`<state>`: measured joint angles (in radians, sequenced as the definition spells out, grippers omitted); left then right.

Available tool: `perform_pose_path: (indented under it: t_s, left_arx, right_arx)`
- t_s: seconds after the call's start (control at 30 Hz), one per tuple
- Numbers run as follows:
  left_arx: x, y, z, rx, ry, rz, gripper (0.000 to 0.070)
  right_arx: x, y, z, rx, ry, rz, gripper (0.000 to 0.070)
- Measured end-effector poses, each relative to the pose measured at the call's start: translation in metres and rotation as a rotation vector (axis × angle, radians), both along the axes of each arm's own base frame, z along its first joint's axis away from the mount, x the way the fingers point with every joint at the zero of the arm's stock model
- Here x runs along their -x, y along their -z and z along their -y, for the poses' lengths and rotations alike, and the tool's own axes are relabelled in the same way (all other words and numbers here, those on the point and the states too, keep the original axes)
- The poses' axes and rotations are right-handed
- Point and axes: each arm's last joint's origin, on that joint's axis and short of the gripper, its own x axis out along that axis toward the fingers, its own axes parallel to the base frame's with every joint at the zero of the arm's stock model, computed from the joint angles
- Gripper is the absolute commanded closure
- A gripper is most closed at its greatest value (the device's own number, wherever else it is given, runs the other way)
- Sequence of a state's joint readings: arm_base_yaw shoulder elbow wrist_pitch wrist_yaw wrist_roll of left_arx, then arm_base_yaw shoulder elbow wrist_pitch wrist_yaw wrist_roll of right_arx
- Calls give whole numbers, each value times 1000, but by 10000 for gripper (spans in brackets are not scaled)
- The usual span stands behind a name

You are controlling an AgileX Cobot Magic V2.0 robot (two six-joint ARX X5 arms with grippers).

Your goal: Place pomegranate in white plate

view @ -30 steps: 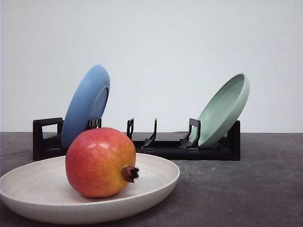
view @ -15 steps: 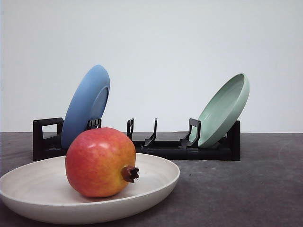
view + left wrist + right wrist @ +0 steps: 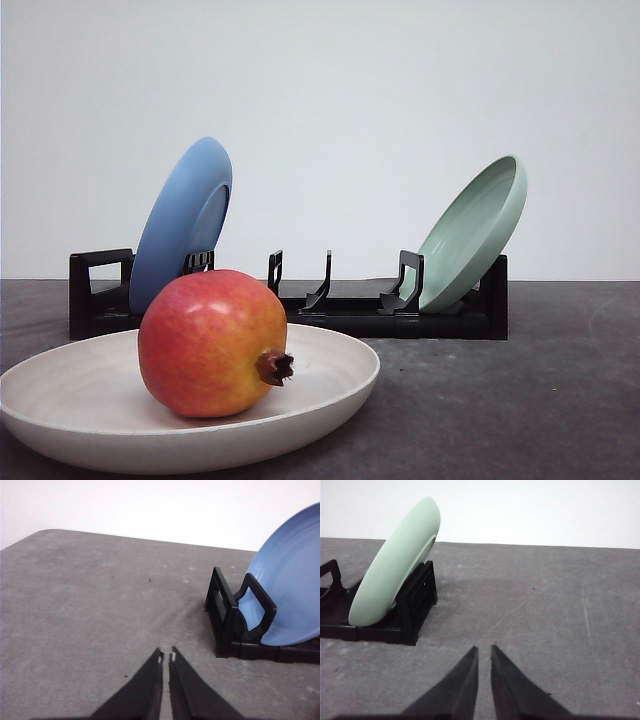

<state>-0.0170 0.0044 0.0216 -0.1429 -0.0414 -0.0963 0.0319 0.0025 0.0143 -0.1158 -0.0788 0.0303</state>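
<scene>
Pomegranate (image 3: 212, 343) inside white plate (image 3: 330, 375) (rim clear).

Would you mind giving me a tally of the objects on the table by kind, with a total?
Plates: 3 (white plate, blue plate, pale green plate)
Fruit: 1 (pomegranate, resting in the white plate)
Dish racks: 1 (black rack, holding the blue and green plates)
Total: 5
</scene>
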Motion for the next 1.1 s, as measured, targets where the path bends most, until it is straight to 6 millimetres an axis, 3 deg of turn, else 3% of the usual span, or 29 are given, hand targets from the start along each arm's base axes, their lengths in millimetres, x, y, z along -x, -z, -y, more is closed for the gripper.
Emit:
perform_pose_path:
  t_s: [1.1]
  left_arx:
    - [0,0,0,0,0,0,700]
  right_arx:
    - [0,0,0,0,0,0,655]
